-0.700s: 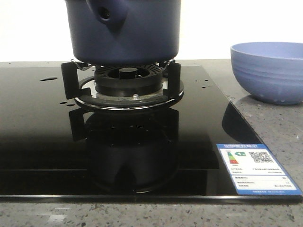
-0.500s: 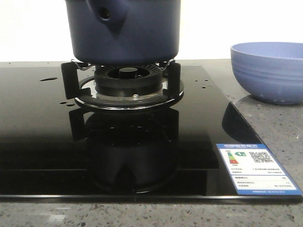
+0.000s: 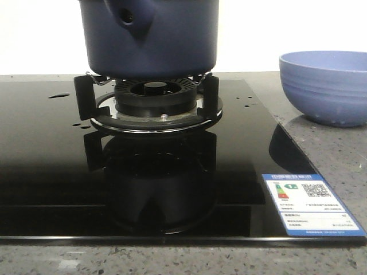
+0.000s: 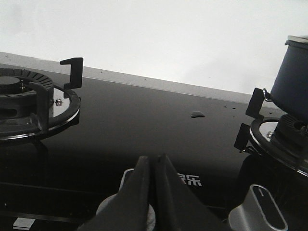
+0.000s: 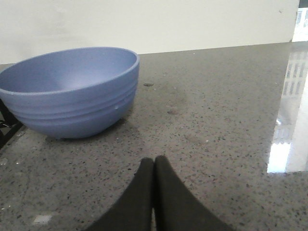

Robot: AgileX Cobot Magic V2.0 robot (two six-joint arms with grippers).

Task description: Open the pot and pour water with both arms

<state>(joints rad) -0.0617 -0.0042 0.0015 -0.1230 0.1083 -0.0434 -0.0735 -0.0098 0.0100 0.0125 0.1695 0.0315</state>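
Observation:
The dark navy pot [image 3: 152,37] stands on the burner grate [image 3: 149,100] of the black glass hob; its handle stub with a round hole [image 3: 127,17] faces the camera. Its top is cut off by the frame, so no lid shows. The pot's side also shows in the left wrist view [image 4: 292,79]. Water shows as small drops on the glass [image 3: 58,95] and one drop [image 4: 196,114]. My left gripper [image 4: 154,160] is shut and empty over the hob's front, above a knob. My right gripper [image 5: 154,161] is shut and empty over the stone counter, short of the bowl.
A periwinkle ribbed bowl [image 3: 325,86] stands on the grey speckled counter right of the hob, also in the right wrist view [image 5: 72,89]. A second burner [image 4: 29,98] lies left. Knobs [image 4: 257,211] line the hob's front. An energy label [image 3: 309,203] sits at the front right corner.

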